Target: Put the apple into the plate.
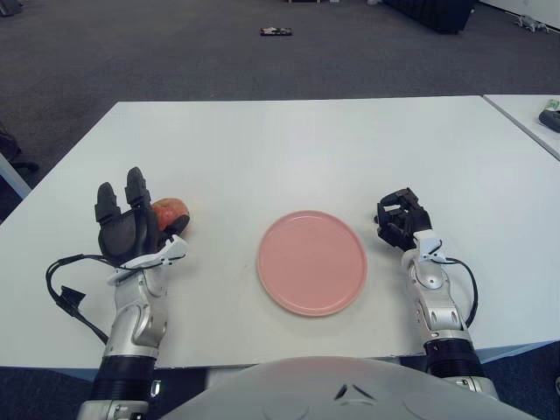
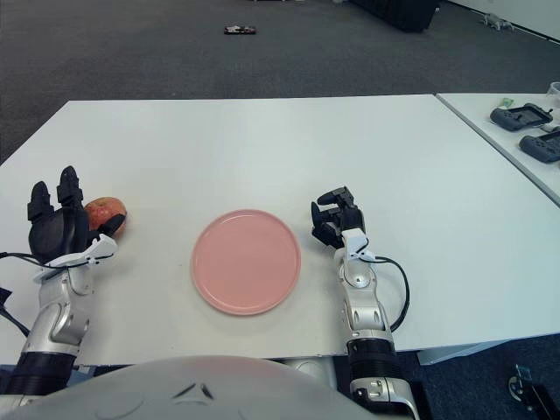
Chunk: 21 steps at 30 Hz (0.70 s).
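apple (image 1: pixel 171 211) on table (image 1: pixel 289 140), not lifted | left hand (image 1: pixel 127 229) beside it, fingers spread, holding nothing; right hand (image 1: pixel 401 219) curled, idle beside plate (image 1: pixel 311 262) | plate bare; grasp and transfer remain

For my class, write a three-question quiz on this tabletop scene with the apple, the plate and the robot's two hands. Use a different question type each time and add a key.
1. True or false: the apple already lies on the plate.
2. Multiple choice: which hand shows next to the apple? A) the left hand B) the right hand C) neither
3. Fill in: the right hand shows just to the ____ of the plate.

Key:
1. False. The apple sits on the white table, left of the plate and apart from it.
2. A. Its fingers are spread and hold nothing.
3. Right.
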Each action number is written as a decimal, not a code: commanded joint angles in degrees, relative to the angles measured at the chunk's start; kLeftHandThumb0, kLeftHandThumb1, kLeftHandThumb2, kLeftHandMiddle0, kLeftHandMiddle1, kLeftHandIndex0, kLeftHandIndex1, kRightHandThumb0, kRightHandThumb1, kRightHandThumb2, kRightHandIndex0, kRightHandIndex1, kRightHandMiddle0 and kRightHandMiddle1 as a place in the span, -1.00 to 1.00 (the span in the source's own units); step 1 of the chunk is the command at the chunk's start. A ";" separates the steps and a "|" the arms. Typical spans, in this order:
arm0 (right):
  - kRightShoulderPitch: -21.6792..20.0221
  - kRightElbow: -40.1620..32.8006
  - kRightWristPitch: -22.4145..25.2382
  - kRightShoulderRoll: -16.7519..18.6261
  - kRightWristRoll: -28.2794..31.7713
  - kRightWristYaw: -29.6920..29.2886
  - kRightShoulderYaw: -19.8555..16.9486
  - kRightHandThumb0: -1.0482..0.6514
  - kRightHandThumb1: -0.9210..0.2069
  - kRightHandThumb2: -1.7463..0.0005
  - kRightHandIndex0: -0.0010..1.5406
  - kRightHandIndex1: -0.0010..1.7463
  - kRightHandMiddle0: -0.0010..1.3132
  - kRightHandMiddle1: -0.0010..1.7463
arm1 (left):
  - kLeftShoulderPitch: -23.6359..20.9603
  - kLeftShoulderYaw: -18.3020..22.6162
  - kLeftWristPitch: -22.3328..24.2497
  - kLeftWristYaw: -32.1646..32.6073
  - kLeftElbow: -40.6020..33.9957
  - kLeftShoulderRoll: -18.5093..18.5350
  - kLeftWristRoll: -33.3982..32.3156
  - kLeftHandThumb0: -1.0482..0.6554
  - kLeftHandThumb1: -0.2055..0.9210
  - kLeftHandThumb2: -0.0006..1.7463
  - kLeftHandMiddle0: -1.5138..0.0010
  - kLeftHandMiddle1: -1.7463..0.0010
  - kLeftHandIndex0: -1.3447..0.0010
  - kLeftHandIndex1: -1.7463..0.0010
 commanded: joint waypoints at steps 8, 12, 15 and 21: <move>0.81 1.10 0.59 -0.22 -0.04 0.57 -0.04 -0.21 -0.62 0.05 -0.38 0.59 -0.52 1.00 | -2.99 -2.34 -3.62 -3.69 4.55 4.91 -3.37 -1.00 0.60 -0.42 1.00 1.00 1.00 1.00; 0.88 1.16 0.10 -0.15 0.03 0.61 -0.10 -0.21 -0.59 0.02 -0.37 0.59 -0.50 1.00 | -4.79 -3.21 -3.87 -4.91 6.90 5.75 -4.35 -1.00 0.60 -0.42 1.00 1.00 1.00 1.00; 1.02 1.05 0.02 -0.14 -0.01 0.62 -0.13 -0.21 -0.58 0.02 -0.37 0.59 -0.50 1.00 | -5.87 -3.76 -4.41 -4.99 8.44 6.12 -4.84 -1.00 0.61 -0.41 1.00 1.00 1.00 1.00; 1.37 0.61 0.14 -0.04 -0.10 0.51 -0.10 -0.21 -0.57 0.01 -0.36 0.59 -0.49 1.00 | -8.07 -4.59 -7.24 -4.23 11.65 6.93 -6.56 -1.00 0.63 -0.40 1.00 1.00 1.00 1.00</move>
